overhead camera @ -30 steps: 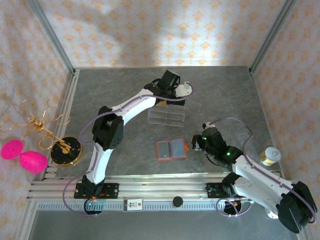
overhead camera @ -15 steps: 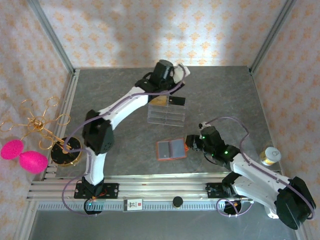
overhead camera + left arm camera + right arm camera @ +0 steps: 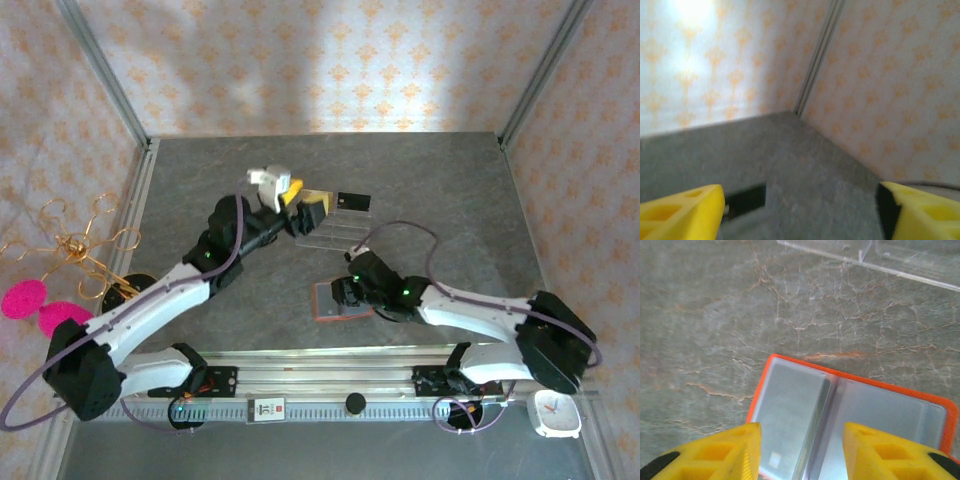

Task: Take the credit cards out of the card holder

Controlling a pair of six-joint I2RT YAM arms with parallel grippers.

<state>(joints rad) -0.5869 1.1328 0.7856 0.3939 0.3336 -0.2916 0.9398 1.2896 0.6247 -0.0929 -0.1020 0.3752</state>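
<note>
Presently, the card holder (image 3: 860, 407) is listed opened flat at lower centre, directly beneath the right gripper (image 3: 800, 437). Its long axis is laid left-to-right, and the jaws above are held half apart, empty. The left gripper (image 3: 800, 202), spread wide and empty, is placed farther off, by the black card (image 3: 352, 201).

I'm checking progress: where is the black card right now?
In the top view, the black card sits mid-table at the far edge of the clear rack, beyond the open card holder.

No legible text, label or number anywhere.
</note>
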